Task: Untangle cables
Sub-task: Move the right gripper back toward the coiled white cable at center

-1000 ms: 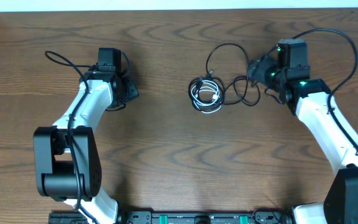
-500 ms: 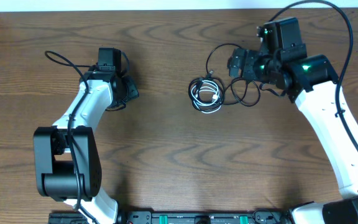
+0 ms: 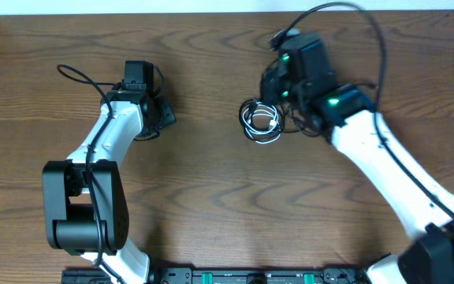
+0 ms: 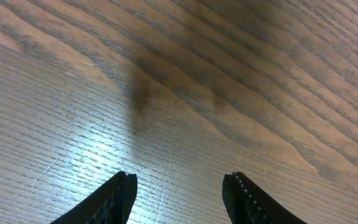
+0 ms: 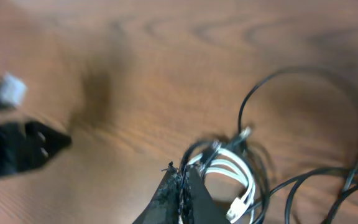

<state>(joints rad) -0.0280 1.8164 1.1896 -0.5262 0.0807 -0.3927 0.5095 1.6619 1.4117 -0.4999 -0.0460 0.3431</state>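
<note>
Swung in from the right, the right arm now hovers above the white cable [image 3: 262, 120] and black cable [image 3: 296, 130] coiled together on the counter [image 3: 211, 197]. Left wrist: the left tool [image 4: 179, 180] stands open over bare wood, parked clear. Right wrist: the right tool [image 5: 182, 183] is closed at the bundle's edge, probably to hook a strand; none visibly caught.

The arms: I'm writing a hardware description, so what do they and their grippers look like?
Both the left arm and right arm have white links, black joints and black wires looping alongside. Green lights glow near the right wrist. The left gripper and right gripper are black with tapered fingers.
</note>
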